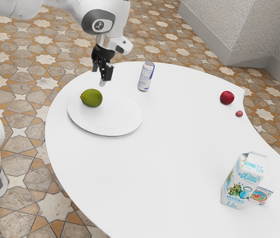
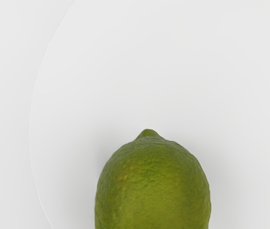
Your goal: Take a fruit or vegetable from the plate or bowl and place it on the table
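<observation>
"Where's the fruit?"

"That plump green lime with the pointed end (image 1: 91, 98)? It's lying on the round white plate (image 1: 114, 130), near the rim, with its tip toward the exterior view's left."

"And the black two-fingered claw (image 1: 102, 73)?"

"Hanging just above, at the end of the white jointed arm (image 1: 68, 6). Its fingers stand apart, with nothing gripped between them. I can see a gap between it and the lime."

"So the plate is carrying the fruit."

"Yes, and the smooth white curved bench (image 1: 174, 153) carries the plate. Near the plate stands a slim white-and-blue cylindrical can (image 1: 145, 78), upright."

"What's that well apart, toward the exterior view's right?"

"A round, glossy dark-red fruit (image 1: 227, 97), close to the bench's edge, and a tiny pinkish-red round thing (image 1: 239, 114) near it."

"And nearer us?"

"A tall white-and-blue milk carton (image 1: 240, 186), upright, with a small colourful printed package (image 1: 262, 195) partly hidden behind it. Beneath everything runs a brown-and-cream patterned tile floor (image 1: 18, 166)."
</observation>
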Controlling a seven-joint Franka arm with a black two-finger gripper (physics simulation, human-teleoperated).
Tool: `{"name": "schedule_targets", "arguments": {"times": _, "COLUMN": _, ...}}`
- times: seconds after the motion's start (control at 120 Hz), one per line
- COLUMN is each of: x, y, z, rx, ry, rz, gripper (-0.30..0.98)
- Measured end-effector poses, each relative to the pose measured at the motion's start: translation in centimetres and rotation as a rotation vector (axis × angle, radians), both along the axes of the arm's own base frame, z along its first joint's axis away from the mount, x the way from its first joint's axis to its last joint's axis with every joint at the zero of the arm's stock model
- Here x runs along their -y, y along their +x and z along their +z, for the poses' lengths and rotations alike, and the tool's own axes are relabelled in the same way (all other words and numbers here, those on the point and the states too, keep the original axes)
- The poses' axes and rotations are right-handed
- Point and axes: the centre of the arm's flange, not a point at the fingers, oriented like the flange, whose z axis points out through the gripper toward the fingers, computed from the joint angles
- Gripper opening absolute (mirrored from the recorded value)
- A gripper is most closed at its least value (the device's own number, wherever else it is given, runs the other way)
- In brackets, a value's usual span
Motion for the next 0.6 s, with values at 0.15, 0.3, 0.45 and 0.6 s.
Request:
{"name": "schedule_targets", "arguments": {"times": 0.15, "x": -1.6, "y": -1.2, "z": -2.2, "rx": 0.029, "ry": -0.033, "rz": 0.016, "gripper": 0.69}}
{"name": "schedule_targets", "arguments": {"times": 0.3, "x": -1.1, "y": -1.2, "z": -2.9, "rx": 0.043, "ry": -0.036, "rz": -0.019, "gripper": 0.69}}
{"name": "schedule_targets", "arguments": {"times": 0.45, "x": -0.1, "y": -3.9, "z": -3.1, "rx": 0.067, "ry": -0.045, "rz": -0.023, "gripper": 0.69}}
{"name": "schedule_targets", "arguments": {"times": 0.6, "x": 0.0, "y": -4.2, "z": -3.7, "rx": 0.064, "ry": -0.052, "rz": -0.034, "gripper": 0.69}}
